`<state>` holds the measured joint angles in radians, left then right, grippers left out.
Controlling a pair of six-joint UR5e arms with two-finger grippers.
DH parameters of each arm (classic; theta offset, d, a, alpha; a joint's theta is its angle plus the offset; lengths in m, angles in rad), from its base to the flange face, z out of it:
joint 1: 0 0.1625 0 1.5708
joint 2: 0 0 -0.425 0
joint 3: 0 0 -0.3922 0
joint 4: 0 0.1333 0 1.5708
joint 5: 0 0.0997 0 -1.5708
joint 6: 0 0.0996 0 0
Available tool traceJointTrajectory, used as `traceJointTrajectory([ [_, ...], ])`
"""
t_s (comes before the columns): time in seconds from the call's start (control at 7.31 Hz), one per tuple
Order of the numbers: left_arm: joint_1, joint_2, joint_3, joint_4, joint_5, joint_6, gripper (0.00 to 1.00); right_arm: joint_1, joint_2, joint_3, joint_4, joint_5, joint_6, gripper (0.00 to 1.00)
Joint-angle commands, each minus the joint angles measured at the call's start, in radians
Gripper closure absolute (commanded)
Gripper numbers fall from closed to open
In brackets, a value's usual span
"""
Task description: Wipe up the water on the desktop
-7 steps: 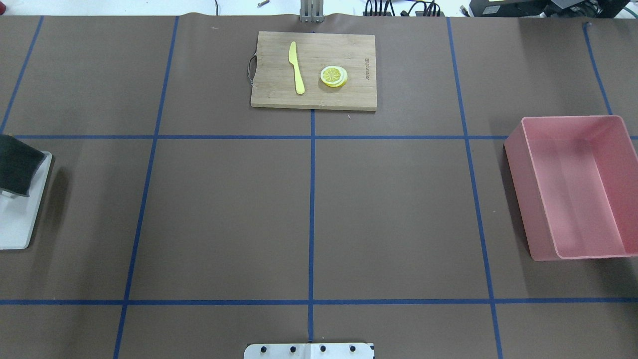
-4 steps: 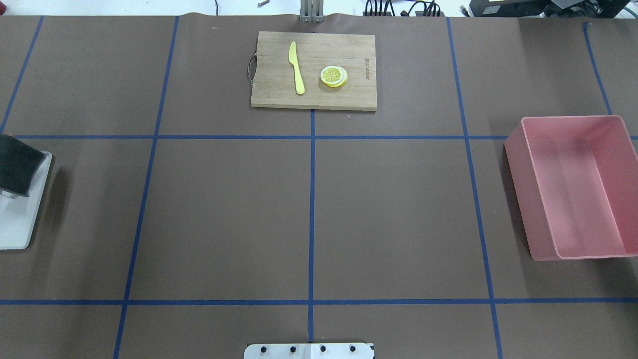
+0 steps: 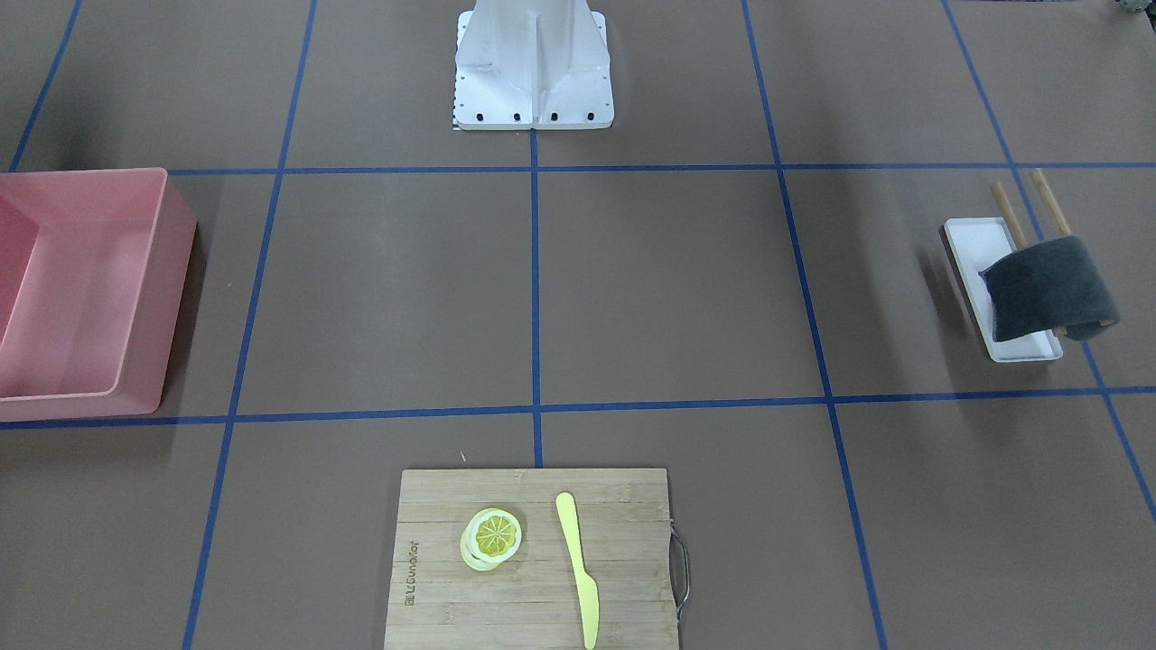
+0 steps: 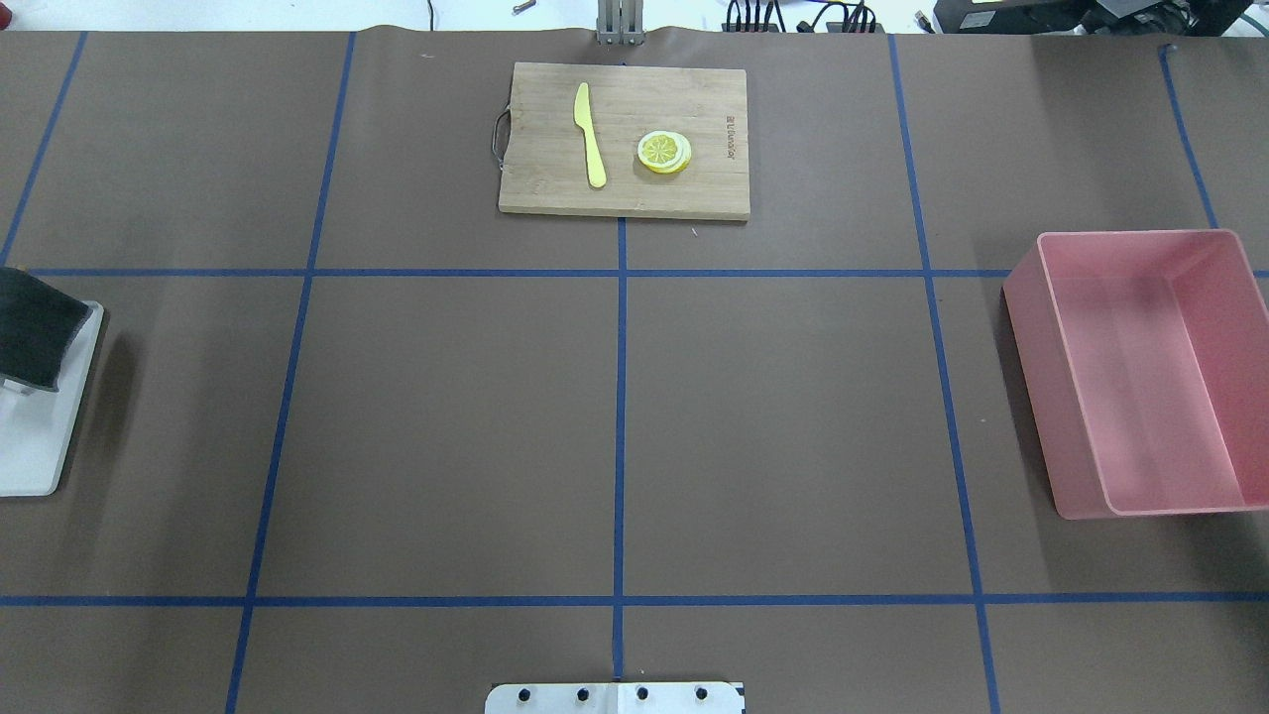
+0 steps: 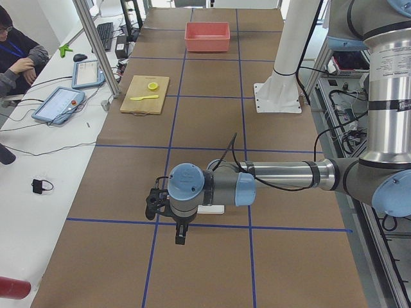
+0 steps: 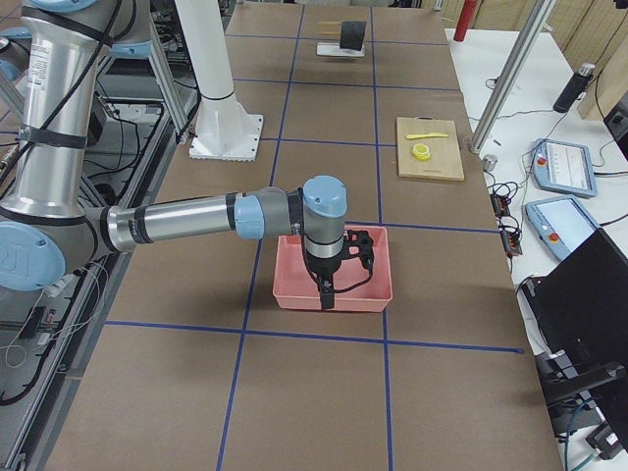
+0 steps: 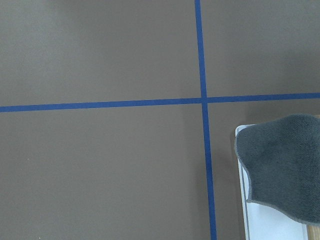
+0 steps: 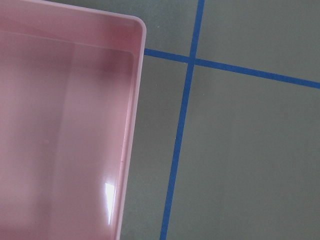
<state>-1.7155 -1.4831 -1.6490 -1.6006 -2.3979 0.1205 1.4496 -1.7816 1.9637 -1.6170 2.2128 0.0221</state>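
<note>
The desktop is a matte brown top with blue tape lines; I see no water on it. A dark grey cloth hangs over a wooden rack above a white tray at the robot's left end; it also shows in the left wrist view. My left gripper shows only in the exterior left view, pointing down near the tray; I cannot tell if it is open or shut. My right gripper shows only in the exterior right view, above the pink bin; I cannot tell its state either.
The pink bin stands empty at the robot's right end. A bamboo cutting board at the far middle carries a yellow knife and lemon slices. The arm base plate sits at the near edge.
</note>
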Motion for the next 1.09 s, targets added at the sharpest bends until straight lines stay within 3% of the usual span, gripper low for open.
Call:
traceJointTrajectory([
  [0.0, -0.001, 0.006, 0.006, -0.024, -0.010, 0.004, 0.01, 0.002, 0.001, 0.018, -0.001, 0.002, 0.002, 0.00],
  [0.55, 0.001, -0.011, 0.063, -0.289, -0.010, -0.002, 0.01, 0.002, -0.002, 0.000, -0.003, 0.022, -0.013, 0.00],
  [0.96, 0.001, -0.060, 0.055, -0.321, -0.027, -0.011, 0.01, 0.002, 0.001, -0.022, -0.003, 0.028, -0.010, 0.00],
])
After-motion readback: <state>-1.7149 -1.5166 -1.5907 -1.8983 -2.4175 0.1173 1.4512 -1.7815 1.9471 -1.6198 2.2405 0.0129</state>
